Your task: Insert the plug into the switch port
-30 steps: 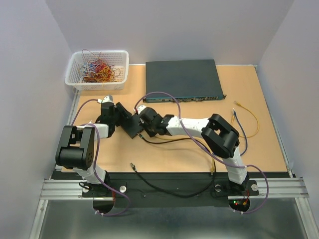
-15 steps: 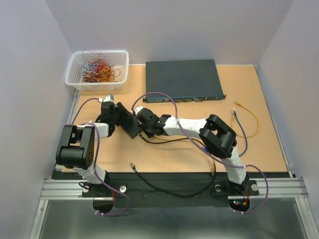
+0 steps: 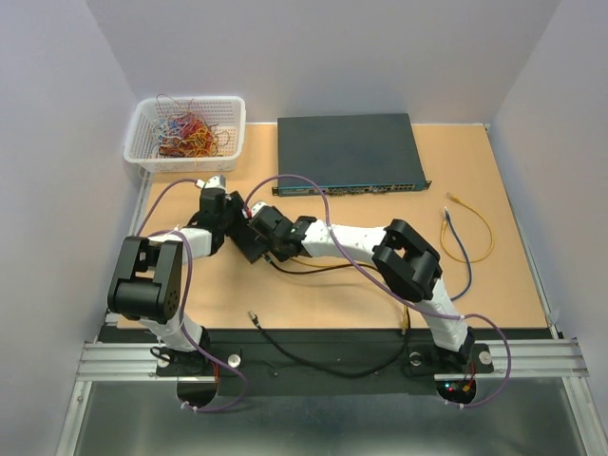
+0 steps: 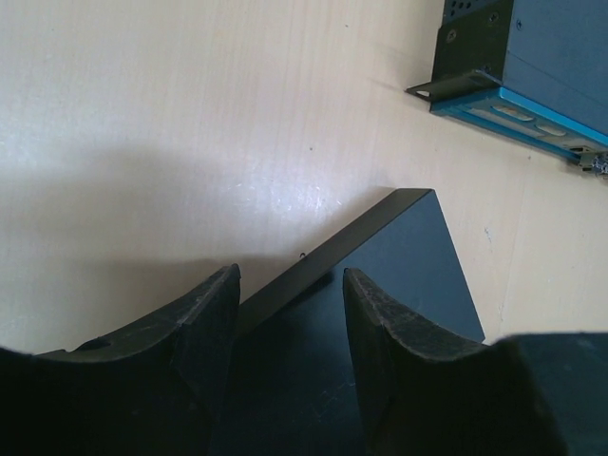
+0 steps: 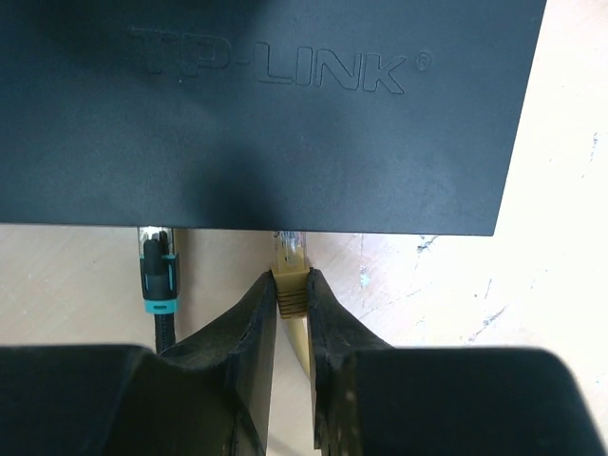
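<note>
A small black TP-LINK switch (image 3: 249,245) lies on the table between the two arms; it fills the top of the right wrist view (image 5: 285,114). My right gripper (image 5: 292,285) is shut on a yellow plug (image 5: 290,277). The plug's clear tip reaches the switch's front edge, and the port itself is hidden under that edge. A black plug with a teal boot (image 5: 157,275) sits at the same edge to the left. My left gripper (image 4: 290,280) is open, its fingers (image 4: 204,323) over the switch's far edge (image 4: 399,275).
A large dark rack switch (image 3: 347,152) lies at the back; its corner shows in the left wrist view (image 4: 532,66). A white basket of coloured wires (image 3: 185,133) stands at back left. A yellow cable (image 3: 472,226) lies at right. A black cable (image 3: 313,359) runs along the near edge.
My right gripper has turned slightly at the small switch with the yellow plug. My left gripper has shifted back and turned, and the switch has moved slightly with them.
</note>
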`<state>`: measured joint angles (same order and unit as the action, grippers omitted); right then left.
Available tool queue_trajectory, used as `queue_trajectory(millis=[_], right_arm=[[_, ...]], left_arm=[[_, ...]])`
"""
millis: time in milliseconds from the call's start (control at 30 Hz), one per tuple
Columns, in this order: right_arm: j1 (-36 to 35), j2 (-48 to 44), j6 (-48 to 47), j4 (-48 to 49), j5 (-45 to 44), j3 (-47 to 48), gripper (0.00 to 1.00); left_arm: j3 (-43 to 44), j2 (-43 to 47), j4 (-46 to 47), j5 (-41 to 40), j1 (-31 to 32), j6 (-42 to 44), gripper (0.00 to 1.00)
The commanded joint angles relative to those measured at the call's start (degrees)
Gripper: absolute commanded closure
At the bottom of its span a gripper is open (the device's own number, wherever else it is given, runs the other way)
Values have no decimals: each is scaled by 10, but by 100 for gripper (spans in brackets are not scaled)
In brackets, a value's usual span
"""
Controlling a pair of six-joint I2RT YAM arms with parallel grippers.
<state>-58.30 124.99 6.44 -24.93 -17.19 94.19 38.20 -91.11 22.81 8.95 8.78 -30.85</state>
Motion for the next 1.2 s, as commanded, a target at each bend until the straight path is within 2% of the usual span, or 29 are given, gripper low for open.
queue_trajectory(millis=[0,233,467,867,1167], right_arm=[[6,33,9,-13,-31,27,99],[15,35,19,-23,-38,29,100],[23,20,18,-24,-43,14,100],[23,-5,-27,-22,-31,6,99],[24,-98,-138,96,2,-99,100]], left_arm=[[17,4,-26,10,26,6,43],[12,-18,-26,26,41,-2,43],[-15,0,-18,37,77,-25,43],[-70,-3,51,60,133,-47,43],[-105,1,92,97,140,-29,43]])
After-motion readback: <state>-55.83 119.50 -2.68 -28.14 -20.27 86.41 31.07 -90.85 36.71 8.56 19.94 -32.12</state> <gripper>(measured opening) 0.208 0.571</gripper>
